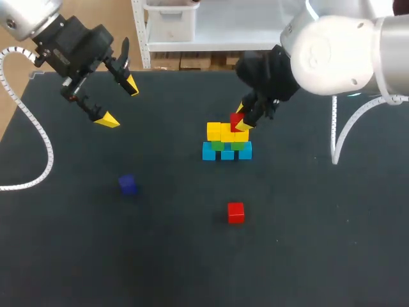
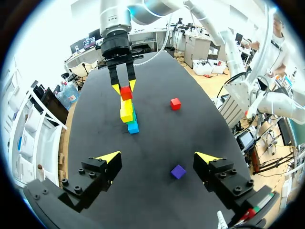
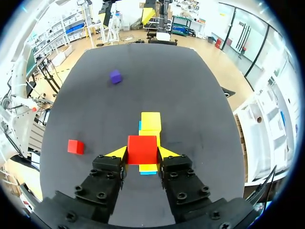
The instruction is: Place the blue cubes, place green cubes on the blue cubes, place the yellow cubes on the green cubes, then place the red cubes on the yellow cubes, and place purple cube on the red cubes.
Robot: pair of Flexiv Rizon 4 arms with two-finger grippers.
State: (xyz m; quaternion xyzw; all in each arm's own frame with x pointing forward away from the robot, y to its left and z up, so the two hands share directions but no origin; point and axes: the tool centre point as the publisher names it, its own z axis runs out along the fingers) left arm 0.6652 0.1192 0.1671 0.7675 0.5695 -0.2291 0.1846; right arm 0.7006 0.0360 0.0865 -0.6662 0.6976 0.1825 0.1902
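Red cube [image 3: 142, 149] is gripped by the right gripper [image 3: 142, 153] and held at the top of the yellow cubes [image 1: 220, 132], which are stacked on green cubes [image 1: 219, 146] over blue cubes [image 1: 209, 151]. A second red cube [image 1: 236, 212] and the purple cube [image 1: 128, 184] are seen loose on the table [image 1: 319, 256]. The left gripper [image 1: 120, 103] is held spread wide, with nothing gripped.

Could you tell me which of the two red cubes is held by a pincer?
The red cube in the right pincer, over the yellow cubes; the other red cube lies alone on the table.
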